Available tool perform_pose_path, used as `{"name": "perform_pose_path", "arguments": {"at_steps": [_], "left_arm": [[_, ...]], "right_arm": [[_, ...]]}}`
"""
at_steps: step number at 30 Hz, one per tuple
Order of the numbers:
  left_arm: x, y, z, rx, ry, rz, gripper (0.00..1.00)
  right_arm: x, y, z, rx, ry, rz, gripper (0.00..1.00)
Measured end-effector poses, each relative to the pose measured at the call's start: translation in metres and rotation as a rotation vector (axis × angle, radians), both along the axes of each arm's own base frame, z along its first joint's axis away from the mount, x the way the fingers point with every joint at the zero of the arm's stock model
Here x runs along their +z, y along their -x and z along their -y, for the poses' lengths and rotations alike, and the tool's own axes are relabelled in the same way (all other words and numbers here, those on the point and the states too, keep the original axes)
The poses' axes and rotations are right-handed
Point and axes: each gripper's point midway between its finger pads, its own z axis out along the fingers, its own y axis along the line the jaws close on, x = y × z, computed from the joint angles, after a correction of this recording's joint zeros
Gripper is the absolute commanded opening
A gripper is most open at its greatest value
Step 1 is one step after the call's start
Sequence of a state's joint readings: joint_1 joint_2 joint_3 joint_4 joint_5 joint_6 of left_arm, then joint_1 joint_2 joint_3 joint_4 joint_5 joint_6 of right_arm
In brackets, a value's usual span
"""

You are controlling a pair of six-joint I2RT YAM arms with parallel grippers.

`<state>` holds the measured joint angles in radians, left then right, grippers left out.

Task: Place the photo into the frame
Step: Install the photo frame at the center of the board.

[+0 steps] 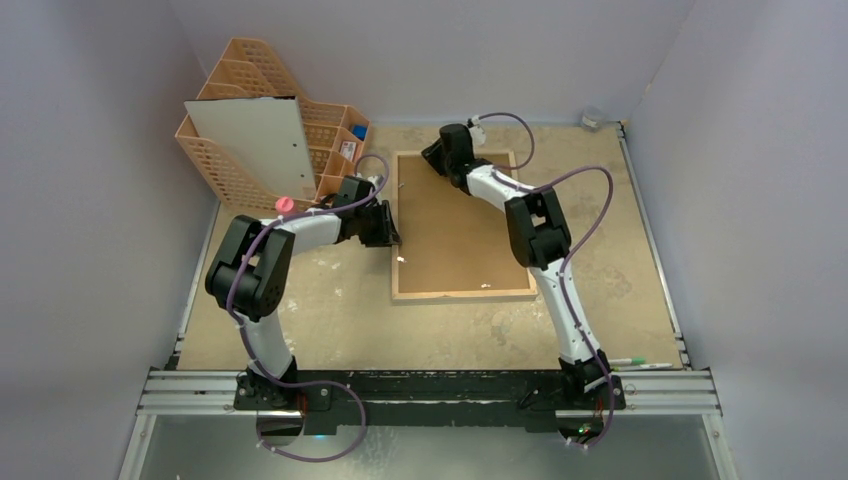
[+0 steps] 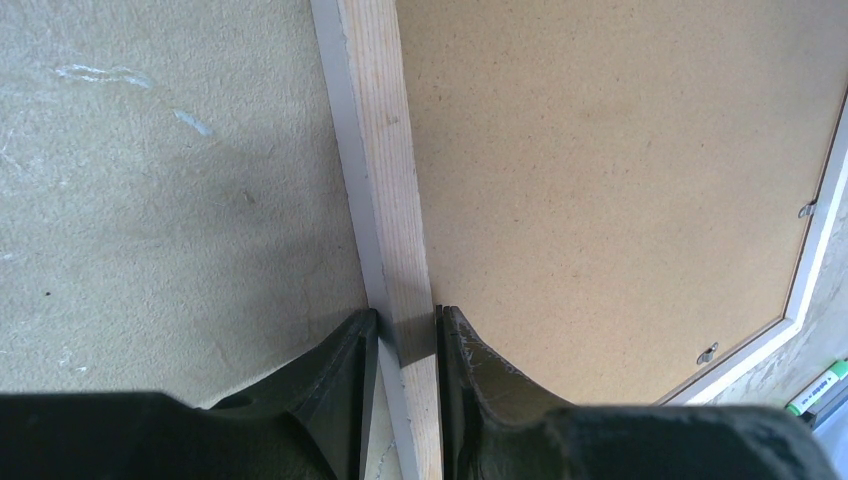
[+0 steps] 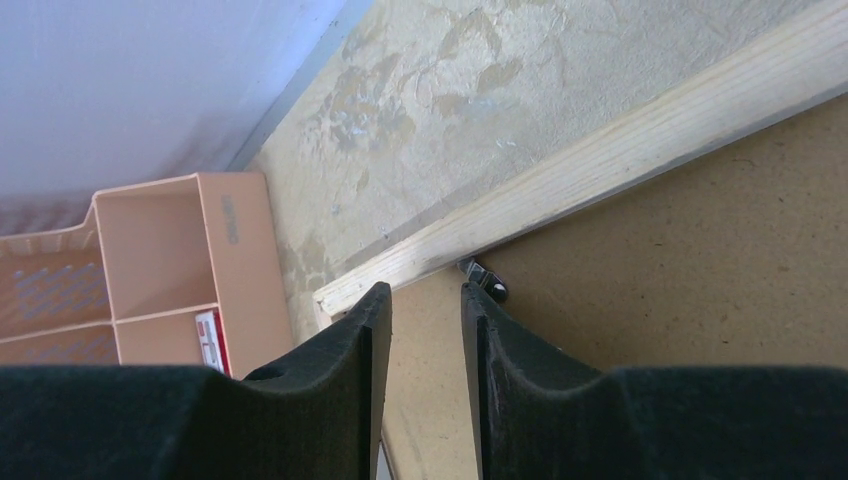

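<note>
Tabletop (image 1: 330,310) of mottled beige carries the large rectangular picture frame (image 1: 465,294) with light wood edges. It lies flat and face down at the middle, and a plain brown fibreboard sheet (image 1: 460,225) fills its back.

The left gripper (image 1: 388,228) sits at the frame's left side. In the left wrist view its dark fingers (image 2: 350,375) straddle the pale wooden rail, one pressed to the outer face and one to the inner, so the left gripper is pinching the picture frame's edge.

The right gripper (image 1: 437,155) is at the frame's far left corner. In the right wrist view its fingers (image 3: 480,345) stand a little apart, with only brown board showing in the gap between them and nothing held. A small metal turn clip (image 3: 487,280) lies on the board just beyond the fingertips, against the far rail.

The photo (image 1: 255,140), showing only a plain white side, stands tilted against the peach plastic lattice file organiser (image 1: 225,170) at the far left, well apart from the frame and from both grippers.
</note>
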<state>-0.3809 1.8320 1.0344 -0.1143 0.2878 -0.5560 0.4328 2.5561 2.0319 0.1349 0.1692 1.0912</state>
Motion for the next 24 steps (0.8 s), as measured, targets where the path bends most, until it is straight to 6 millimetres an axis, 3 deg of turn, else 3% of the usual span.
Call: {"name": "perform_pose_path", "arguments": {"at_steps": [4, 11, 15, 17, 23, 24], "left_arm": [[0.0, 0.0, 0.0, 0.0, 0.0, 0.0, 0.27], [0.0, 0.0, 0.0, 0.0, -0.001, 0.0, 0.3], [0.001, 0.0, -0.001, 0.002, -0.007, -0.005, 0.36], [0.002, 0.001, -0.002, 0.001, -0.015, -0.015, 0.39], [0.006, 0.001, -0.008, 0.003, -0.056, -0.021, 0.48], [0.009, 0.002, -0.009, 0.004, -0.06, -0.019, 0.5]], "right_arm": [[0.001, 0.0, 0.001, -0.018, 0.036, 0.003, 0.41], [0.009, 0.001, -0.003, 0.098, 0.047, 0.045, 0.47], [0.019, 0.009, 0.012, 0.141, 0.056, 0.038, 0.5], [0.039, 0.01, 0.025, 0.144, 0.064, 0.06, 0.51], [0.152, 0.003, 0.092, 0.105, 0.126, 0.234, 0.53], [0.163, 0.004, 0.101, 0.097, 0.139, 0.25, 0.53]]}}
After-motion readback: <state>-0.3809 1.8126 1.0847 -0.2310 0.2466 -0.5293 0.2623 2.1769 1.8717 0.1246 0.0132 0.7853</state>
